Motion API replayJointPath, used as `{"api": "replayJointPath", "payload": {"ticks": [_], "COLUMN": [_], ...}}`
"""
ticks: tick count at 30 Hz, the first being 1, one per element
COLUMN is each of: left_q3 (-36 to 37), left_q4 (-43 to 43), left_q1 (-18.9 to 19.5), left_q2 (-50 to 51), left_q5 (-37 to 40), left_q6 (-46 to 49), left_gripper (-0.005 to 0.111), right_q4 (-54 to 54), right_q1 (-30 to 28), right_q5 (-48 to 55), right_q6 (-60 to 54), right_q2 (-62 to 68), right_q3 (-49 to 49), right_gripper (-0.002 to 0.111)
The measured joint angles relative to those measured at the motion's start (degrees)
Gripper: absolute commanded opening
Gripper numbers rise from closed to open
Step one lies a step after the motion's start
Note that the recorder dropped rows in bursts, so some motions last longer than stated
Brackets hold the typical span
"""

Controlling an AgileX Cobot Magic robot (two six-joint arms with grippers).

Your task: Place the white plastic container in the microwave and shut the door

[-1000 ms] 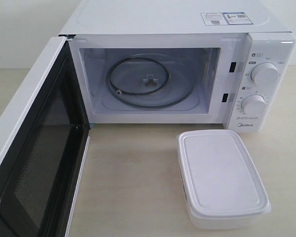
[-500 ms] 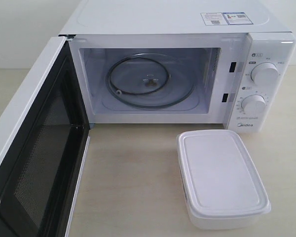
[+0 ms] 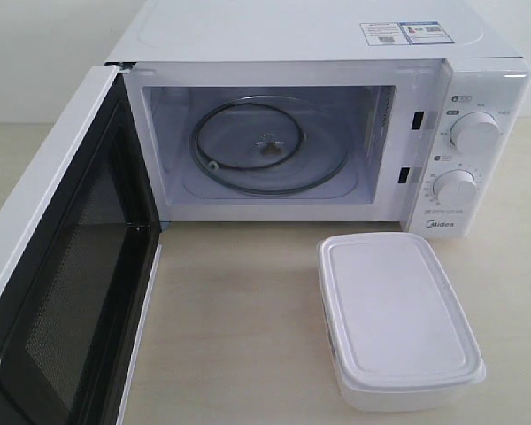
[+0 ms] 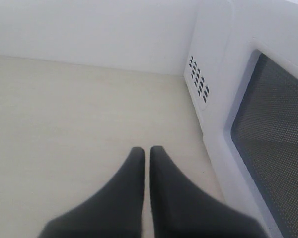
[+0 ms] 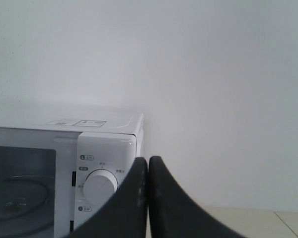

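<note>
Exterior view: the microwave (image 3: 319, 35) spans the back of the pale table (image 3: 239, 336), its cavity wide open from rim to rim. The door (image 3: 44, 204) is swung out from the microwave's hinge side and juts forward off the cavity's edge. Its black inner frame and dark mesh window face a broad bare strip of tabletop in front of the microwave's mouth. The white plastic container (image 3: 394, 319) sits on the table in front of the microwave's control panel, lid on, its far short edge just apart from the microwave's front face and its long edges running away from it. The glass turntable (image 3: 270, 146) lies flat on the microwave's cavity floor, with room between its rim and the walls. Two round dials (image 3: 474, 133) sit one above the other on the panel beside the cavity. In the left wrist view the left gripper (image 4: 146, 151) hangs over bare table beside the door's outer face, its dark fingers pressed together on nothing. In the right wrist view the right gripper (image 5: 148, 159) is likewise pinched together and empty, with the microwave's upper dial off to the left of its tips.
</note>
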Motion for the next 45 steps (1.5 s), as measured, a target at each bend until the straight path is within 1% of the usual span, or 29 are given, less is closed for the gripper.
{"api": "replayJointPath", "payload": {"ticks": [7, 11, 13, 14, 18, 20, 21, 23, 27, 33, 45], "left_q3": [0.0, 0.0, 0.0, 0.0, 0.0, 0.0, 0.0, 0.0, 0.0, 0.0, 0.0], "left_q4": [0.0, 0.0, 0.0, 0.0, 0.0, 0.0, 0.0, 0.0, 0.0, 0.0, 0.0], "left_q1": [0.0, 0.0, 0.0, 0.0, 0.0, 0.0, 0.0, 0.0, 0.0, 0.0, 0.0], "left_q2": [0.0, 0.0, 0.0, 0.0, 0.0, 0.0, 0.0, 0.0, 0.0, 0.0, 0.0], "left_q5": [0.0, 0.0, 0.0, 0.0, 0.0, 0.0, 0.0, 0.0, 0.0, 0.0, 0.0], "left_q6": [0.0, 0.0, 0.0, 0.0, 0.0, 0.0, 0.0, 0.0, 0.0, 0.0, 0.0], "left_gripper": [0.004, 0.004, 0.004, 0.004, 0.004, 0.004, 0.004, 0.004, 0.004, 0.004, 0.004], "right_q4": [0.0, 5.88, 8.67, 9.8, 10.59, 10.73, 10.85, 10.9, 10.9, 10.9, 11.48], "right_q1": [0.0, 0.0, 0.0, 0.0, 0.0, 0.0, 0.0, 0.0, 0.0, 0.0, 0.0], "right_q5": [-0.74, -0.84, -0.72, -0.97, -2.39, -4.43, -7.24, -10.93, -17.44, -24.26, -23.95], "right_q6": [-4.1, -6.8, -9.02, -10.91, -11.98, -11.98, -11.98, -11.98, -11.87, -11.87, -11.87], "right_q2": [0.71, 5.78, 9.62, 13.49, 23.11, 27.38, 31.24, 34.21, 35.6, 35.6, 35.6], "right_q3": [0.0, 0.0, -1.31, -3.34, -7.95, -8.98, -9.44, -9.56, -9.56, -9.56, -9.56], "right_gripper": [0.0, 0.0, 0.0, 0.0, 0.0, 0.0, 0.0, 0.0, 0.0, 0.0, 0.0]}}
